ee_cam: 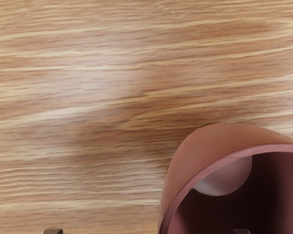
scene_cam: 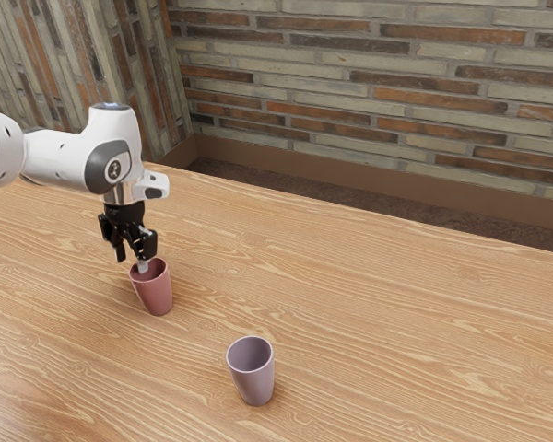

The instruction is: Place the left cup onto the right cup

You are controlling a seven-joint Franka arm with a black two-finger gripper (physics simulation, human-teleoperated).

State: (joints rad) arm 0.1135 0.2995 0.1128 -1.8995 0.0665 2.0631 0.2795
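A reddish-pink cup (scene_cam: 154, 289) stands upright on the wooden table (scene_cam: 369, 276), toward the exterior view's left. A mauve cup (scene_cam: 251, 370) stands upright nearer the front, to its right. My gripper (scene_cam: 140, 261) hangs straight down over the pink cup's rim on the arm's side. In the wrist view the pink cup (ee_cam: 205, 156) is just under my hand, its wall running between my two fingertips (ee_cam: 52, 230), which stand wide apart, one outside and one inside the cup. Neither finger touches the wall, so the gripper is open.
Bare wood grain surrounds both cups on all sides. A brick wall (scene_cam: 369, 83) stands well behind the table's far edge. The arm (scene_cam: 64, 157) comes in from the exterior view's left.
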